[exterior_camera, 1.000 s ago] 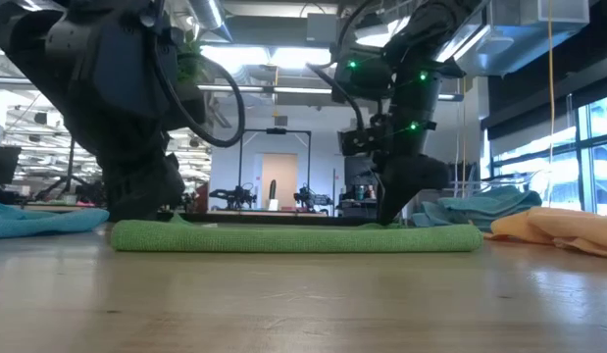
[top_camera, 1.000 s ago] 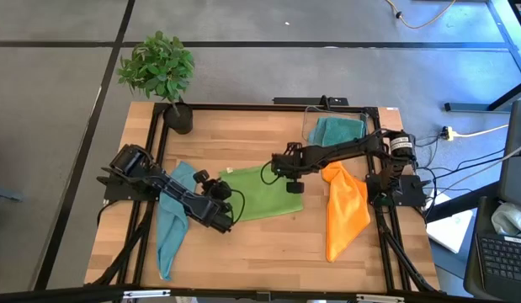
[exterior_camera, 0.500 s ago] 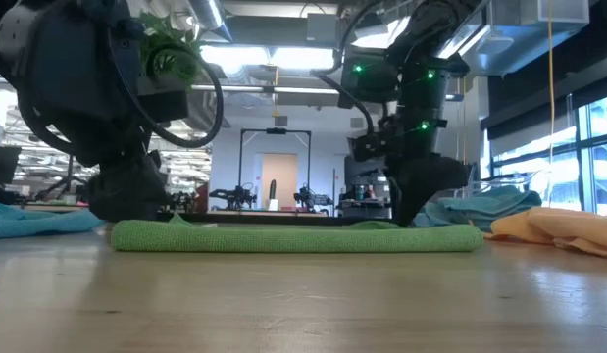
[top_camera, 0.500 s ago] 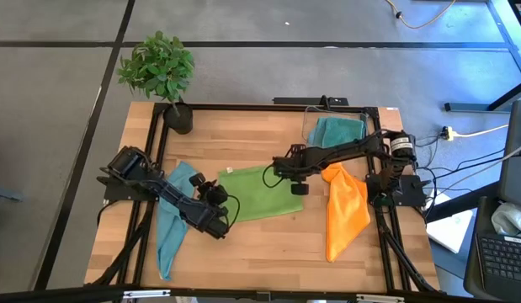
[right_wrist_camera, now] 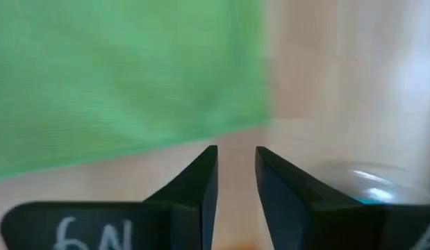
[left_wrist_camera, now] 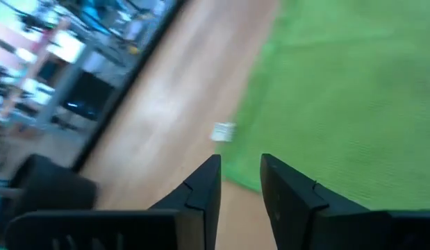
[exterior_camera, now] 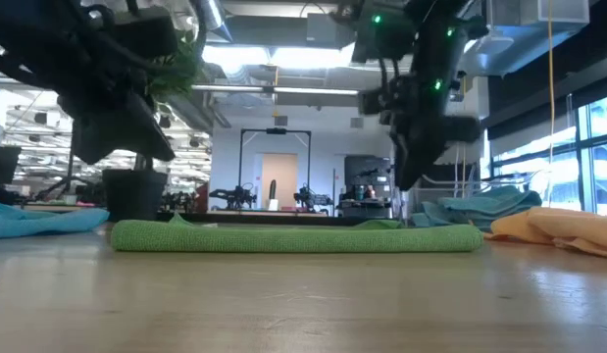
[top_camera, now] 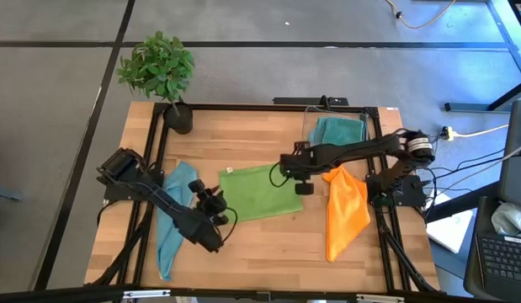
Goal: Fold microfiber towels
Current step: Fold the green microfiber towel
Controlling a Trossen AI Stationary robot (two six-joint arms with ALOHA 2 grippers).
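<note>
Lime green towel (top_camera: 259, 193) flat, folded in half, mid-tabletop (top_camera: 243, 135). Left end effector (top_camera: 216, 220) by its far-left corner, right end effector (top_camera: 303, 188) at right edge; both narrowly parted, empty. Teal towel folded; blue (top_camera: 171, 217), orange (top_camera: 344, 210) wait.

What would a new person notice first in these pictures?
Probably the lime green towel, lying flat in the middle of the table. The left gripper and right gripper hang over its two ends, holding nothing. The orange towel lies crumpled to the right.
</note>
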